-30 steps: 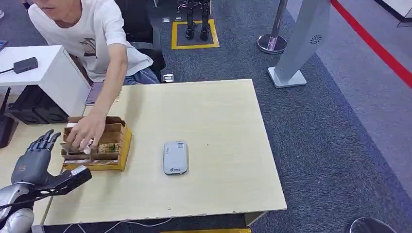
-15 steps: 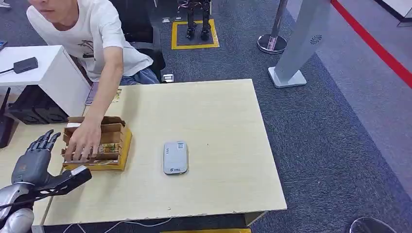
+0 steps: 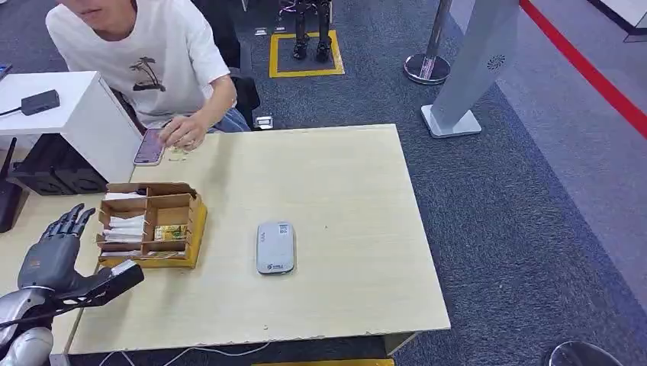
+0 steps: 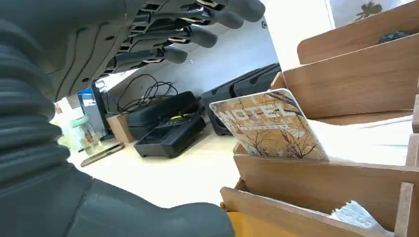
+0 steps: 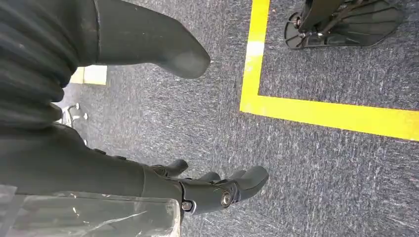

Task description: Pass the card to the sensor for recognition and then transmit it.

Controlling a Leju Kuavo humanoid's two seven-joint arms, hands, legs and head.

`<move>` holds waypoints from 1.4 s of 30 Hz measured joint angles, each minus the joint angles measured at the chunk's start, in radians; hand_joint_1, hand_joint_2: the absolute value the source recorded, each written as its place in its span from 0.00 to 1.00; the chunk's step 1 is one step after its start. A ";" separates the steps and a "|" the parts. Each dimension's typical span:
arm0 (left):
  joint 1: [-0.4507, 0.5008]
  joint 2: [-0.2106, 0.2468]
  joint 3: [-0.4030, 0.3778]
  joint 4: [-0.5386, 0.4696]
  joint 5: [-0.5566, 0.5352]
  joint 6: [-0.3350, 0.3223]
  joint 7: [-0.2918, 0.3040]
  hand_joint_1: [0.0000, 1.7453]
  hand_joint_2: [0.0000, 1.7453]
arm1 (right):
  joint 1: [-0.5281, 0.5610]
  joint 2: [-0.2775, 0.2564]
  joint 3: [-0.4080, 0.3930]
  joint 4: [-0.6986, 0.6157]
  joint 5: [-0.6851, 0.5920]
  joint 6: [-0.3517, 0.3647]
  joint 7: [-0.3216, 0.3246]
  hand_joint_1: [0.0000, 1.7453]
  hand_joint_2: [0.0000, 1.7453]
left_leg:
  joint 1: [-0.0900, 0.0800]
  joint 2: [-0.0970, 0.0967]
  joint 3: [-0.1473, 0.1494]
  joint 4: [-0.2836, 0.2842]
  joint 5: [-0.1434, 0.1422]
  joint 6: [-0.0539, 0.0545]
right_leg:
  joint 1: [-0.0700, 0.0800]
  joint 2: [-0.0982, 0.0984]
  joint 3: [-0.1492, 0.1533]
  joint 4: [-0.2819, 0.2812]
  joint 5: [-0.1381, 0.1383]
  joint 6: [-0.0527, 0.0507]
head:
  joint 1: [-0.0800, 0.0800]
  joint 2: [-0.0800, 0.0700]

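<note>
The left hand [image 3: 52,248] hovers just left of the box [image 3: 150,223], fingers [image 4: 197,35] spread apart, holding nothing and touching nothing. The right hand [image 5: 163,192] hangs over the carpet [image 5: 321,163], fingers loosely apart, empty. From the left wrist you see the card [image 4: 269,126] printed "HOTEL" standing tilted in a box compartment, its long side running along the divider; from the head it is among the white cards in the box's left column. The sensor [image 3: 275,247] lies mid-table, long axis near to far. A person [image 3: 152,61] sits at the far left corner.
</note>
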 joint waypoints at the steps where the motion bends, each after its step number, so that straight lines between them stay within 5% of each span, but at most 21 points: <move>1: -0.001 0.000 0.000 0.000 0.000 0.000 0.000 0.00 1.00 | 0.000 0.000 0.000 0.000 0.000 0.000 0.000 0.00 1.00 | 0.000 0.000 0.000 0.000 0.000 0.000 | 0.000 0.000 0.000 0.000 0.000 0.000 | 0.000 0.000; 42: -0.052 0.008 0.000 0.030 0.006 -0.030 0.002 0.00 1.00 | -0.008 0.000 0.000 -0.004 0.042 0.012 0.013 0.00 1.00 | 0.000 0.000 0.000 0.000 0.000 0.000 | 0.000 0.000 0.000 0.000 0.000 0.000 | 0.000 0.000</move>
